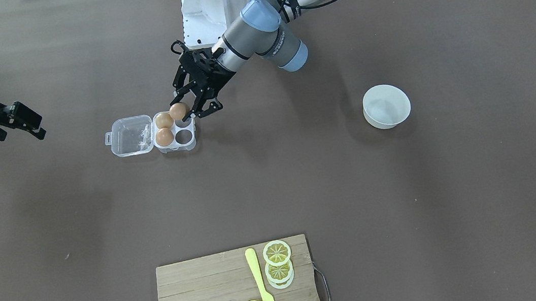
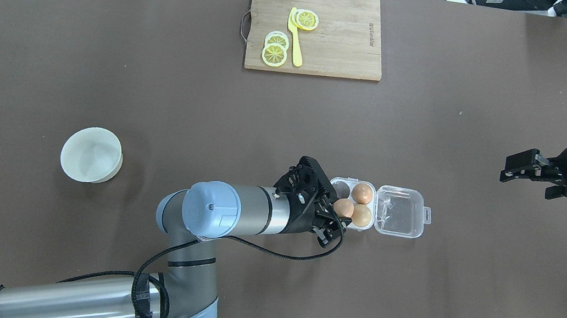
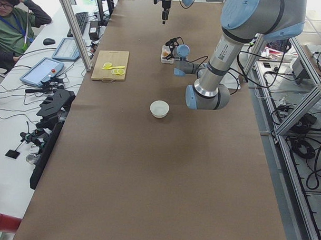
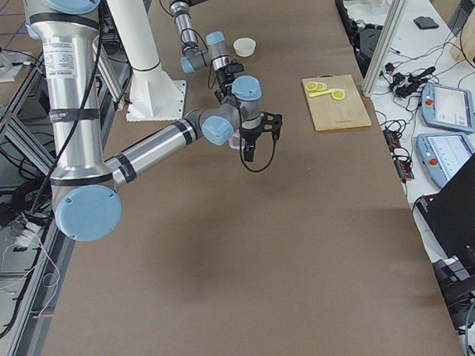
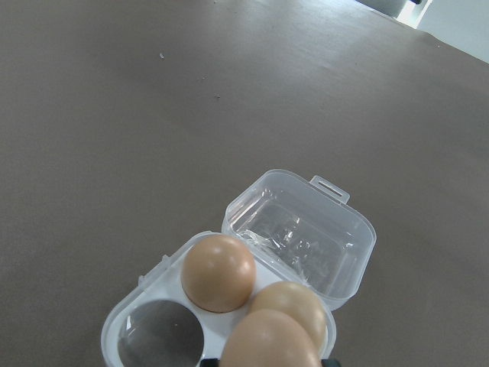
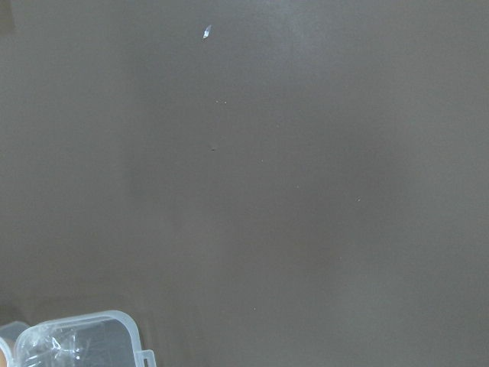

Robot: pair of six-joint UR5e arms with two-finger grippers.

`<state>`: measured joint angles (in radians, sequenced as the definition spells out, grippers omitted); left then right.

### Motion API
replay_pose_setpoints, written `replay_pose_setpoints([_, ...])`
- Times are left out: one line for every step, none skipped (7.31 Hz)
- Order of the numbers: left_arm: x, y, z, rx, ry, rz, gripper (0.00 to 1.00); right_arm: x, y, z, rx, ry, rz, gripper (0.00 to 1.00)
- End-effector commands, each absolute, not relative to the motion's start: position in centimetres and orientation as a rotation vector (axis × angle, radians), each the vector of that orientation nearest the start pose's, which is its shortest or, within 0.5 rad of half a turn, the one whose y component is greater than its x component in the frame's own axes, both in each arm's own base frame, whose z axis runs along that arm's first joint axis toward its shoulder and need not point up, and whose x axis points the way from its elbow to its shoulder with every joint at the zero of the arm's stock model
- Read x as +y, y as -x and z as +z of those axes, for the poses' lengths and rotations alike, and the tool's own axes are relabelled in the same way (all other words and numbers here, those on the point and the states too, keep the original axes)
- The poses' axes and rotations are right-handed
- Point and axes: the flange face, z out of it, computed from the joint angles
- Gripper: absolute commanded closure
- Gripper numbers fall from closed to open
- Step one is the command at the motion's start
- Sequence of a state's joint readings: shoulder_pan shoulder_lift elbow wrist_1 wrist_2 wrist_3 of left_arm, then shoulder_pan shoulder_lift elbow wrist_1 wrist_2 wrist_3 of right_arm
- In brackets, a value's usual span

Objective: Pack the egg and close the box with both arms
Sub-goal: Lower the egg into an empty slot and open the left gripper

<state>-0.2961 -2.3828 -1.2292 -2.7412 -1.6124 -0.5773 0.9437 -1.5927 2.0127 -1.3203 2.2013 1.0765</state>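
Observation:
The clear box (image 2: 422, 214) lies open on the table, its lid (image 1: 132, 135) flat beside the four-cell tray (image 1: 191, 144). Two tan eggs (image 2: 362, 193) (image 2: 362, 216) sit in the cells next to the lid. My left gripper (image 2: 338, 214) is shut on a third egg (image 2: 343, 207) and holds it just above the tray's near cell on the robot's side. In the left wrist view this egg (image 5: 267, 340) is at the bottom edge, with an empty cell (image 5: 157, 340) beside it. My right gripper (image 2: 520, 167) hovers open and empty, far off to the right of the box.
A round white bowl (image 2: 91, 154) stands on the left side. A bamboo cutting board (image 2: 343, 51) with lemon slices (image 2: 276, 47) and a yellow knife (image 2: 295, 38) lies at the far edge. A person (image 3: 13, 25) sits beyond the table in the exterior left view.

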Motion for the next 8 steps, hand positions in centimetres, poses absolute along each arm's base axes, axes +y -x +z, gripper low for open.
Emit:
replay_pose_setpoints([-34.2,-68.0,17.0,1.353,-0.981,0.547,0.17,-43.0,22.0,42.7,-0.889,0.029,0.207,0.00])
replay_pose_setpoints([-33.7,-68.2,16.7,1.351,-0.992,0.531,0.03,-43.0,22.0,42.6,-0.891,0.027,0.206,0.00])
replay_pose_setpoints([-33.6,-68.1,16.6,1.353,-0.994,0.530,0.03,-42.9,22.0,42.5,-0.892,0.026,0.206,0.00])
replay_pose_setpoints([-33.6,-67.9,16.5,1.364,-1.000,0.527,0.03,-42.9,22.0,42.5,-0.892,0.026,0.206,0.00])
replay_pose_setpoints([-33.6,-67.6,16.3,1.385,-0.982,0.499,0.03,-42.9,22.0,42.5,-0.893,0.025,0.205,0.00])
replay_pose_setpoints([-33.7,-67.1,16.1,1.411,-0.952,0.458,0.03,-42.9,22.0,42.5,-0.893,0.025,0.205,0.00])
replay_pose_setpoints([-33.7,-67.0,16.5,1.409,-0.946,0.455,0.03,-42.9,22.0,42.4,-0.894,0.024,0.205,0.00])
replay_pose_setpoints([-33.6,-67.2,16.7,1.401,-0.944,0.459,0.03,-42.9,22.1,42.5,-0.893,0.026,0.204,0.00])
